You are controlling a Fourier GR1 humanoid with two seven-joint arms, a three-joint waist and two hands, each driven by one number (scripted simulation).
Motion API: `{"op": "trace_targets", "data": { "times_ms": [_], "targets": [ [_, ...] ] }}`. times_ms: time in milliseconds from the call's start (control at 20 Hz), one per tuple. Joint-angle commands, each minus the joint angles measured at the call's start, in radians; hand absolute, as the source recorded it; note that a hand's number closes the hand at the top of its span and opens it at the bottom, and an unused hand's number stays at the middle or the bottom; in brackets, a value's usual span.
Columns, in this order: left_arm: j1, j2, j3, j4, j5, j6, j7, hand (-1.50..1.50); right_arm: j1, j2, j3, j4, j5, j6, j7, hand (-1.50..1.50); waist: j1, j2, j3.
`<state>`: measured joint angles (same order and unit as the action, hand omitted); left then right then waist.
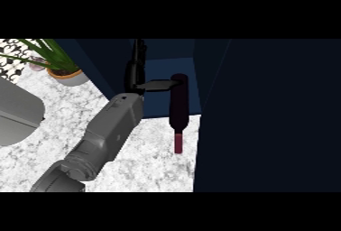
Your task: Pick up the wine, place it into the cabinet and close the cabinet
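wine [178, 101] just right of left robot hand [136, 72], thumb touching it | fingers straight, gripping nothing | wine dark, red-capped neck pointing near

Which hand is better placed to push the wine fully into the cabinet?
Probably left: the left hand is beside the wine at the cabinet opening, thumb against it; the right hand is unseen.

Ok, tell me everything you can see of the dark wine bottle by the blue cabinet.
The dark, glass-looking wine bottle looks to lie on its side, base end pointing into the open dark blue cabinet, slimmer reddish neck toward the robot over the white marbled counter. Its body crosses the cabinet's front edge. The black left hand stands open at its left, a finger or thumb reaching across to touch the base end.
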<state>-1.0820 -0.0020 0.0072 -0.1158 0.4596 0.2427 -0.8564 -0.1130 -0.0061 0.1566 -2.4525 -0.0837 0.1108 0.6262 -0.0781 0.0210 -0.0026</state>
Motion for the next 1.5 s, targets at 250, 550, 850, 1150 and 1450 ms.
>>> {"op": "trace_targets", "data": {
  "times_ms": [250, 550, 850, 1150, 1450],
  "targets": [
    [0.086, 0.002, -0.064, -0.054, 0.098, -0.059, 0.017, -1.5, 0.033, 0.004, 0.041, -0.038, 0.037, -0.015, 0.009, -1.5, 0.024, -0.017, 0.002],
    [0.179, 0.002, -0.215, -0.208, 0.222, 0.018, 0.045, -1.5, 0.024, -0.003, 0.025, -0.041, 0.002, -0.018, 0.015, -1.5, 0.02, -0.022, 0.002],
    [0.377, 0.002, -0.493, -0.502, 0.317, 0.167, 0.1, -1.5, 0.053, -0.001, -0.005, -0.006, 0.019, -0.022, -0.041, -1.5, 0.049, -0.026, 0.003],
    [0.499, 0.002, -0.646, -0.795, 0.298, 0.381, 0.107, -1.5, 0.062, 0.006, 0.048, -0.037, 0.091, -0.047, -0.028, -1.5, 0.074, -0.025, 0.003],
    [0.636, 0.011, -0.678, -1.019, 0.193, 0.428, 0.165, -1.5, 0.128, -0.035, -0.006, -0.149, -0.001, -0.015, 0.025, -1.5, 0.078, -0.025, 0.003]
  ]
}}
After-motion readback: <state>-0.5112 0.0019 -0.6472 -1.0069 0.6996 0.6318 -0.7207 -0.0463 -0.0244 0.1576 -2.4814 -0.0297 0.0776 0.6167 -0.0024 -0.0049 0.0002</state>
